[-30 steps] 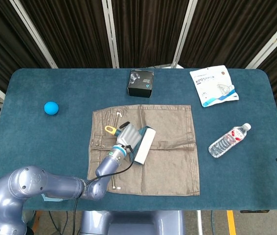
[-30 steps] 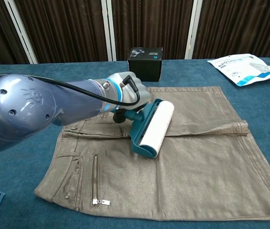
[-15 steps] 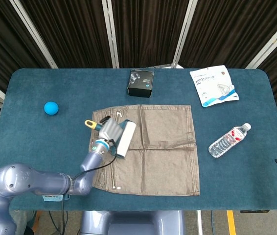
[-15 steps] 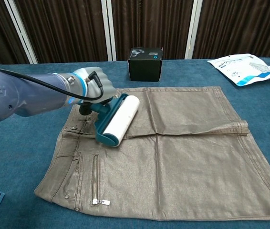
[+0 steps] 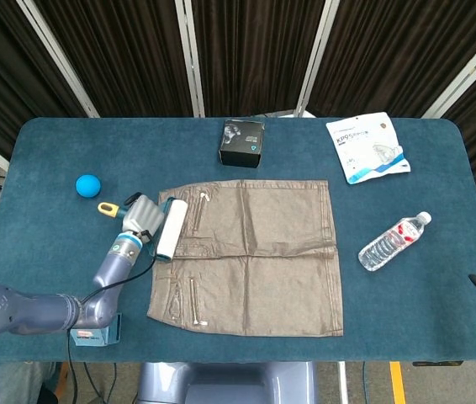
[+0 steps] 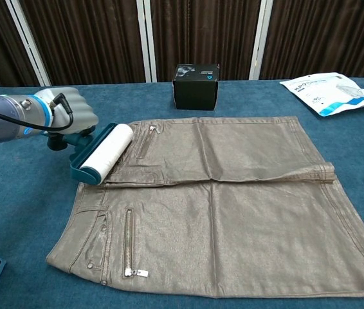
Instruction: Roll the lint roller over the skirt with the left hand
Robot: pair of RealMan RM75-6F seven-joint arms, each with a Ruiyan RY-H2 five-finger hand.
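A: Where is the lint roller (image 6: 102,153) found at this moment?

B: It is seen at the waistband edge of the skirt (image 6: 233,206), its white drum lying over the skirt's left border, partly on fabric and partly over the blue table (image 5: 406,295). The teal frame is gripped by the left robot hand (image 6: 72,117), whose fingers are wrapped around the handle; the yellow handle tip (image 5: 107,208) is visible in the head view.

A: And the right robot hand?

B: Only its black fingertip is shown, at the right edge of the head view.

A: How should the stroke in hand be done well?

B: The drum should be kept flat against the cloth, so that both ends are pressed evenly; a tilt would probably leave one end lifted. Since the roller is judged to be at the very edge, the next pass is best directed back across the skirt toward the hem, in a straight line parallel to the central fold. Moderate pressure is advised: the fabric looks thin and unanchored, and it could be dragged or bunched if the sticky drum is pushed too hard.

A: Is anything in the way?

B: Nothing is lying on the skirt. The black box (image 6: 196,85), the blue ball (image 5: 87,185), the mask packet (image 5: 366,147) and the water bottle (image 5: 394,241) are set well apart from it.
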